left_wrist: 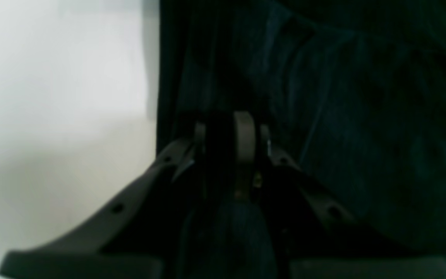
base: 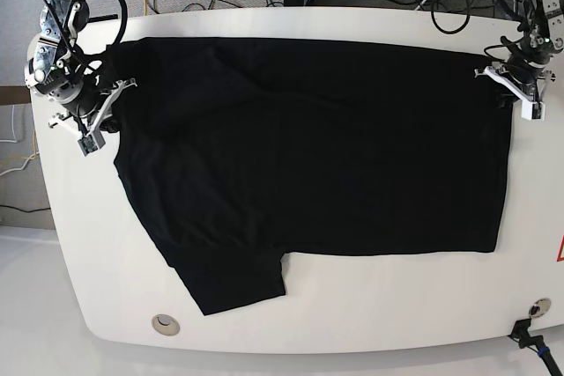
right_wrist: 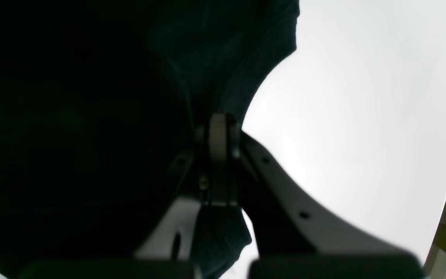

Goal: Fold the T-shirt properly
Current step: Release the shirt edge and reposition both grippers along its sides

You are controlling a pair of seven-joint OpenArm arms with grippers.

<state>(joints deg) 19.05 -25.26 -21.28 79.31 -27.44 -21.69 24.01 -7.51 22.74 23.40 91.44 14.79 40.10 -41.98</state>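
Closest to me there's just bare white table (base: 370, 305), then one sleeve (base: 231, 283) of the T-shirt (base: 317, 147) poking toward the near edge, a bit left of the middle. From there the black cloth spreads out flat and plain side up, no print showing. Its long axis runs left-right across the table, collar end at the left and hem at the right, far edge almost along the table's far rim.

The thing the next move hangs on, as far as I can judge: both arms are parked at the two far ends of that long axis, so the whole body of the shirt lies on the near side of them. Neither arm is really closer, they've got one end each. If they carry those corners toward the near edge together, the shirt should fold in half lengthwise. That's my guess, anyway.

The right gripper (base: 91, 121) at the far left is angled down and inward, and its wrist view shows the fingers (right_wrist: 218, 143) pressed together with a fold of black cloth caught between them and a bit bunched behind. The left gripper (base: 520, 85) at the far right sits at the hem corner, tilted down, and its own camera shows the fingers (left_wrist: 243, 135) slightly apart over dark fabric, cloth filling most of the view.
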